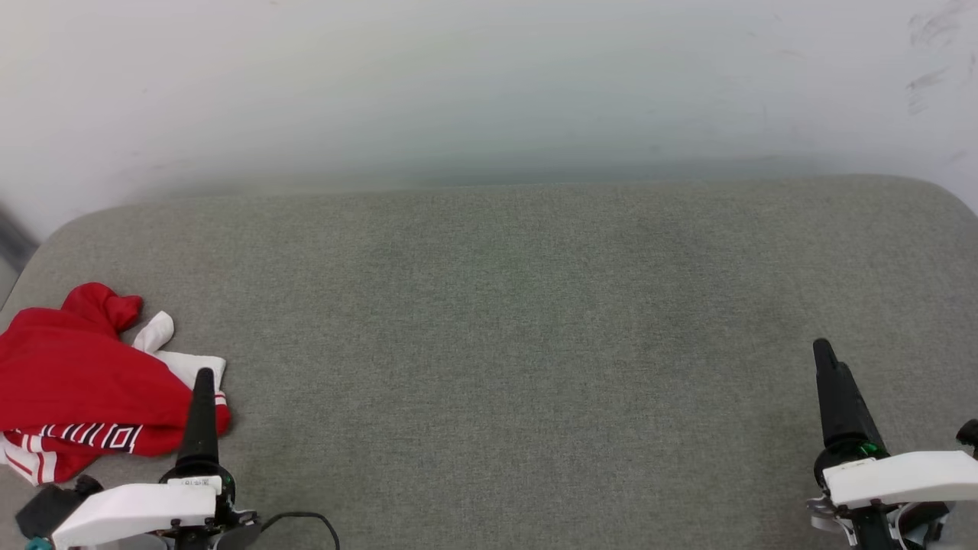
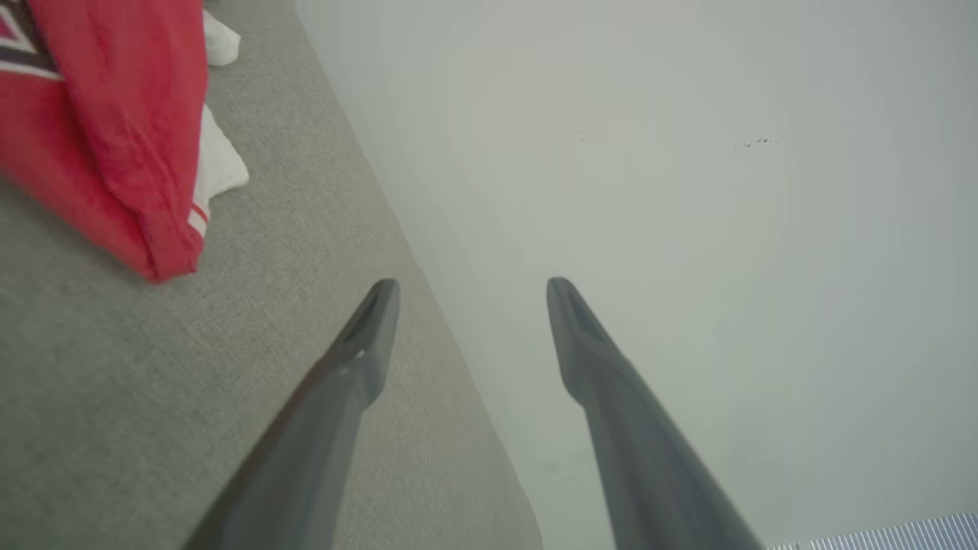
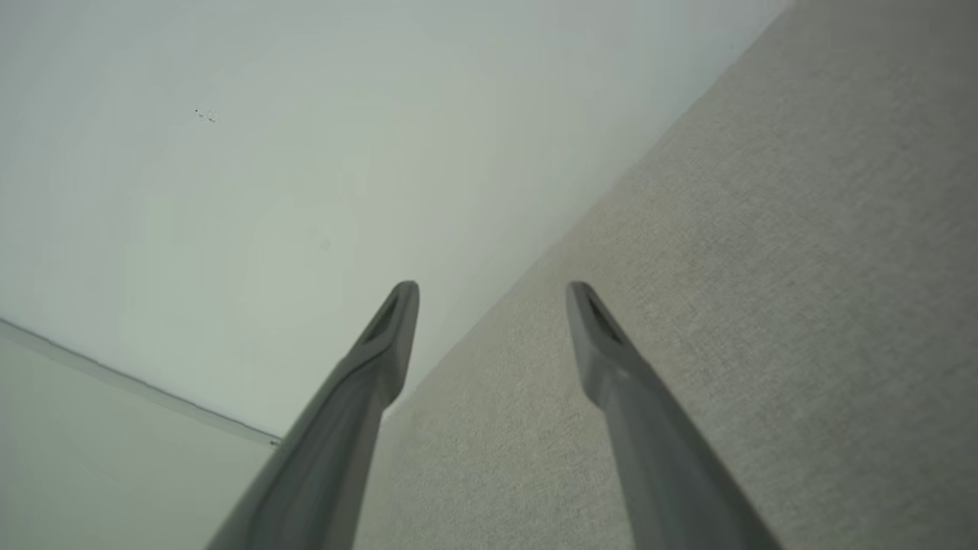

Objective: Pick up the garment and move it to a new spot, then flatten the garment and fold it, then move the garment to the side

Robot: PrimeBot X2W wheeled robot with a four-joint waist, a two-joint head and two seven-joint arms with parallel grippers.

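One garment [image 1: 84, 374], two grippers, one grey cushion [image 1: 535, 344], one pale wall [image 1: 489, 84], one black cable [image 1: 306, 519].

The garment lies crumpled in a heap at the left end of the cushion. It is red, with a white sleeve [image 1: 195, 365] poking out of its right side and a black-and-white patterned band [image 1: 99, 435] along its near edge.

My left gripper [image 2: 466, 286] hangs at the right edge of the garment. Its two fingers [image 2: 359, 359] are spread wide with nothing between them. In my left wrist view the fingertips stand apart from the cloth. My right gripper [image 3: 493, 286] is well away from the garment, off at the opposite end of the cushion. Its two fingers [image 3: 611, 359] are spread just as wide and hold nothing. The cable loops on the near side of the garment, beside my left wrist.

The head view gives the whole heap, the patterned band and both arms at once, with one dark finger showing on each. The left wrist view gives a red fold and the sleeve corner close up, with both left fingers. The right wrist view gives both right fingers over the line where the cushion meets the wall.
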